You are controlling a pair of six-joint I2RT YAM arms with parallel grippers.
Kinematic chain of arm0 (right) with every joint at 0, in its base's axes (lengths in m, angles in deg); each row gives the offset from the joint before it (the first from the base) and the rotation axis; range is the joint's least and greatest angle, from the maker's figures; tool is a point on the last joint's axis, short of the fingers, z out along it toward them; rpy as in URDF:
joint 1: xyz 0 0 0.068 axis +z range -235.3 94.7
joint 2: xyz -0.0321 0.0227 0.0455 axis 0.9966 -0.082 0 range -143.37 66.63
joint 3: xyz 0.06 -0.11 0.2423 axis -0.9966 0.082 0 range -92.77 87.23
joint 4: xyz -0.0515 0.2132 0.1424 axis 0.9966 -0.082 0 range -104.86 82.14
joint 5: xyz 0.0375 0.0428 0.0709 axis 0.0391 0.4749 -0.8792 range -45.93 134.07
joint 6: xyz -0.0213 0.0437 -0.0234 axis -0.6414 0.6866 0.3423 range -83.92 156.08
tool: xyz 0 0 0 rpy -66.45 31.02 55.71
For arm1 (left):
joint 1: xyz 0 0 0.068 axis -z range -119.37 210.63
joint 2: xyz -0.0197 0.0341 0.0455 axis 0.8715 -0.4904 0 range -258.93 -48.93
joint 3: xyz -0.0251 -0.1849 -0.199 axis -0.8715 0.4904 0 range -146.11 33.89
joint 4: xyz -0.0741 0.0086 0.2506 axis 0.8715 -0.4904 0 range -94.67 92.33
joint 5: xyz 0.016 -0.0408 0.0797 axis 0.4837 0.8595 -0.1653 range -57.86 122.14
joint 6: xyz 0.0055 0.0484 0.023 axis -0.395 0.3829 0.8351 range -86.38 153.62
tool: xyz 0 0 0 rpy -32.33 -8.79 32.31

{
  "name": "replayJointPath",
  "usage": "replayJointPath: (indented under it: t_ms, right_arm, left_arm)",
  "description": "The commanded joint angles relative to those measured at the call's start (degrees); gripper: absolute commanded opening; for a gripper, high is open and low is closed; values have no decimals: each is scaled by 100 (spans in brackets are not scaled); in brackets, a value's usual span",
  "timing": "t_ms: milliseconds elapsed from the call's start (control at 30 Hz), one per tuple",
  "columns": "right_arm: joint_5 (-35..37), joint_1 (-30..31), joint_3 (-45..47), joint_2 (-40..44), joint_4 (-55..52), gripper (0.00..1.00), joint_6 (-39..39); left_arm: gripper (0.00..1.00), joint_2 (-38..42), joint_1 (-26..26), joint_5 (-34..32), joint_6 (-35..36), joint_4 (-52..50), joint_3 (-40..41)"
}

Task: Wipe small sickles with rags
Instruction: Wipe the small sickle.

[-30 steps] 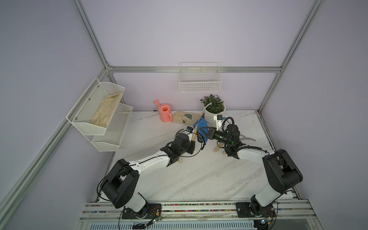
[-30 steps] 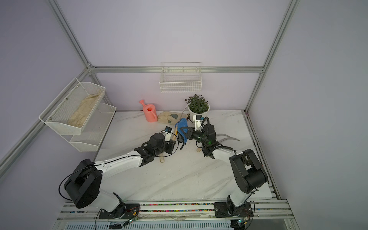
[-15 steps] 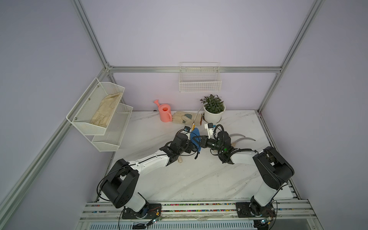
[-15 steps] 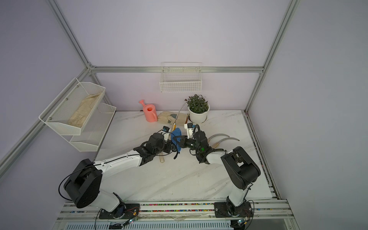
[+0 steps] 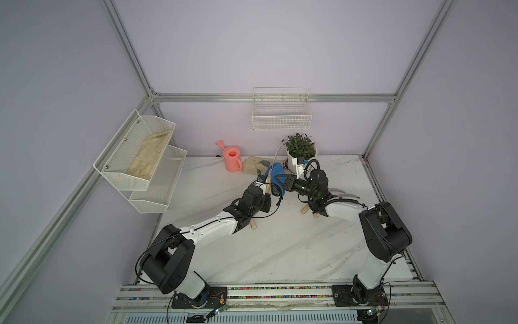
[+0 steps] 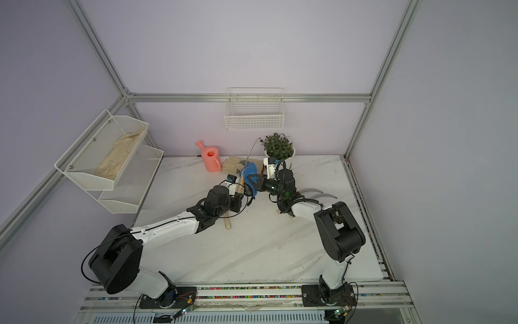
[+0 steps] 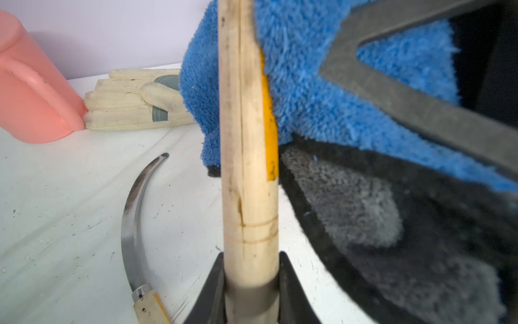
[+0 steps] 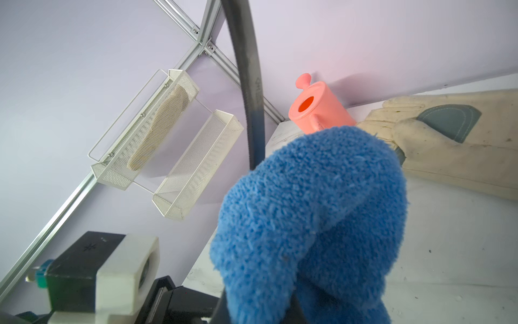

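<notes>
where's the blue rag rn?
In both top views, blue rag is back-centre, shut in the right gripper around the left gripper's raised sickle, beside the beige gloves.

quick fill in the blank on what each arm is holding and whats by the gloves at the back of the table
1. The left gripper is shut on the pale wooden ____ of the held sickle.
2. The right gripper is shut on the rag, whose plush is ____ in colour.
3. The beige gloves lie on the table right beside the pink ____.
Missing words: handle; blue; watering can.
</notes>
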Motion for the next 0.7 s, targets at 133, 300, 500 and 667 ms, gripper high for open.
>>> replayJointPath:
  t_ms: [133,300,500,667]
  right_arm:
    - [-217,681,493,-333,697,0,111]
    - [-167,867,446,-464,690,0,59]
    - [-44,613,84,-399,385,0,54]
    - [-46,207,-413,-317,41,0,69]
  left_arm:
    - [0,105,195,570,230,420,-30]
    - [0,113,195,559,221,427,-21]
    - [0,180,190,570,221,430,24]
    - [0,252,190,645,228,466,68]
